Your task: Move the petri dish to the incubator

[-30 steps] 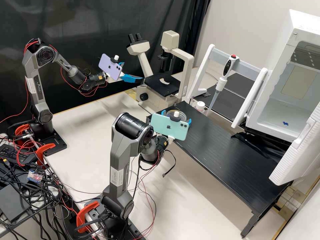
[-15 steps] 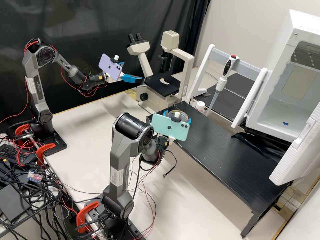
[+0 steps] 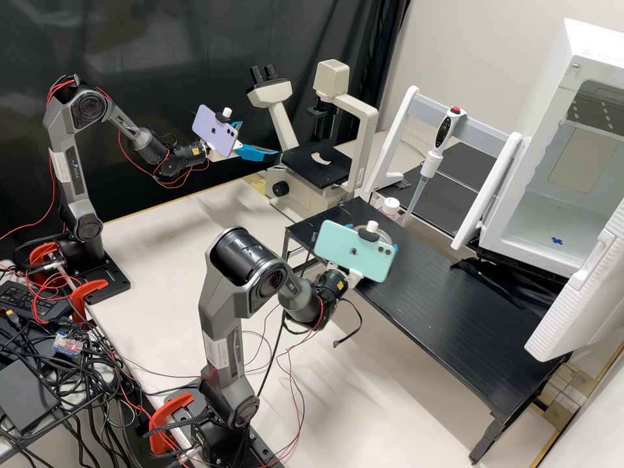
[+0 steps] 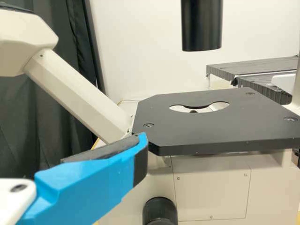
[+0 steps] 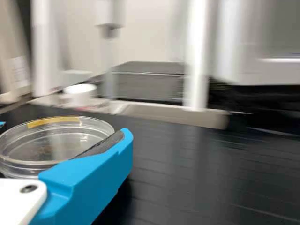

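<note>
White-and-blue right gripper (image 3: 396, 247) grips round clear plastic petri dish (image 5: 58, 146) over black ridged table (image 3: 442, 299); boxy white incubator (image 3: 582, 51) at two o'clock. White-and-blue left gripper (image 3: 259, 138), ten o'clock, open.

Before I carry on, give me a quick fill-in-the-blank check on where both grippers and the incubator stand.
The right gripper holds a clear, round ____.
The left gripper is in front of the ____.
The door of the incubator stands ____.
The phone mounted by the left gripper has a back coloured ____.

Missing words: petri dish; microscope; open; light purple.
</note>
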Robot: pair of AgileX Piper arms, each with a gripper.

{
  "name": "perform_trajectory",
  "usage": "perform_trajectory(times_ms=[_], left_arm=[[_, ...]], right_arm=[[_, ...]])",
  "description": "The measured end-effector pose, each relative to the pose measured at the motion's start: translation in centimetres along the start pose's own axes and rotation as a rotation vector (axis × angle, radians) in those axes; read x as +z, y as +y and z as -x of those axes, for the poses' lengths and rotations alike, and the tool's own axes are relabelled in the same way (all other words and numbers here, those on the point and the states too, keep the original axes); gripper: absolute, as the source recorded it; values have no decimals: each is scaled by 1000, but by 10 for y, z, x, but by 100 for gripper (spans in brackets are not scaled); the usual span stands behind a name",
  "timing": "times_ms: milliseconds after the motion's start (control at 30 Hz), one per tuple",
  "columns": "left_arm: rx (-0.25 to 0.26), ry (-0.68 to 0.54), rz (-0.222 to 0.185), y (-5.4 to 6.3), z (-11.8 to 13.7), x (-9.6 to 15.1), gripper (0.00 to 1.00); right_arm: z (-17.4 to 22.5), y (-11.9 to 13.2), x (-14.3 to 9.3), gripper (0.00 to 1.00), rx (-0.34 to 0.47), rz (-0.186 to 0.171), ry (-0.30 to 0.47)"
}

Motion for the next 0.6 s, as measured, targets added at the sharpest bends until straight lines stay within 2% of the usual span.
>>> perform_trajectory(times_ms=[33,167,300,467,600], left_arm=[[0,0,0,0,0,0,100],[0,0,0,0,0,0,100],[0,0,0,0,0,0,100],[0,0,0,0,0,0,100],[0,0,0,0,0,0,100]], right_arm=[[0,9,4,0,29,-10,-11],[-4,41,17,0,132,-10,-52],[-17,72,27,0,217,11,-66],[-45,104,40,0,267,22,-119],[-69,130,50,0,305,9,-192]])
